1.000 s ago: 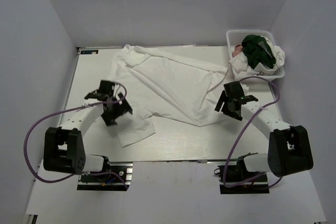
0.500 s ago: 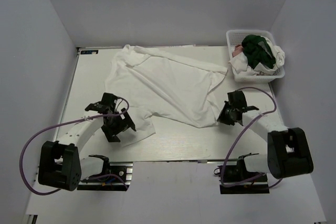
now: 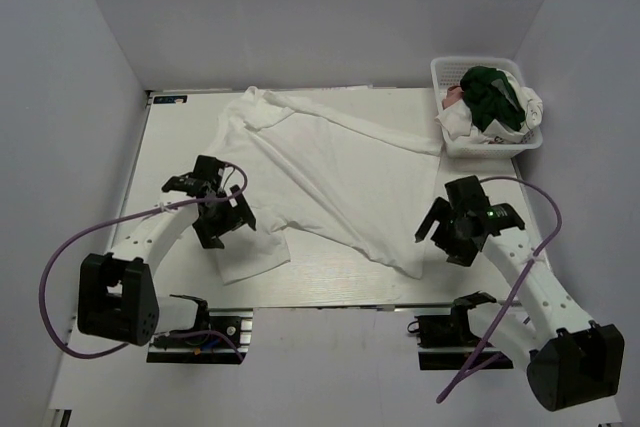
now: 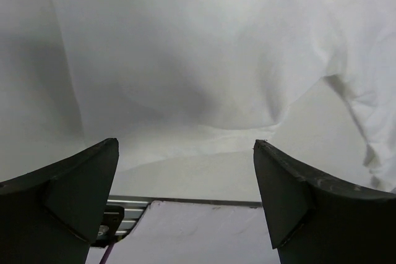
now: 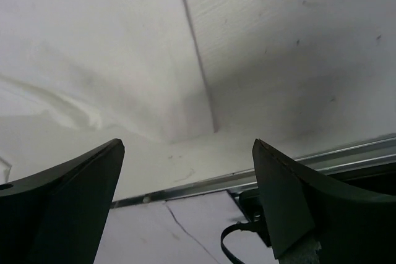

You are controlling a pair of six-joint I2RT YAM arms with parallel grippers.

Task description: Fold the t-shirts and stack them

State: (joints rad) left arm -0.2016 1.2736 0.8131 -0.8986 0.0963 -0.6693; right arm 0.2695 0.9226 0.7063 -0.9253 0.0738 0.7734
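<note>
A plain white t-shirt (image 3: 330,172) lies spread and wrinkled across the table, collar at the far left and one hem corner near the front right. My left gripper (image 3: 228,230) hovers open over the shirt's near-left flap (image 4: 185,60). My right gripper (image 3: 443,245) hangs open just right of the shirt's near-right corner (image 5: 111,60). Neither holds any cloth. More t-shirts sit bunched in the basket: a dark green one (image 3: 490,92), a pink one (image 3: 453,95) and a white one (image 3: 530,107).
The white lattice basket (image 3: 445,67) stands at the table's far right corner. Bare table (image 3: 175,147) shows left of the shirt. The table's metal front edge (image 5: 297,165) lies just below both grippers. Grey walls enclose the table.
My right gripper shut on the shirt's right edge, dragged that corner toward the near edge, then opened and let go. My left gripper dipped toward the near-left flap and came back, staying open.
</note>
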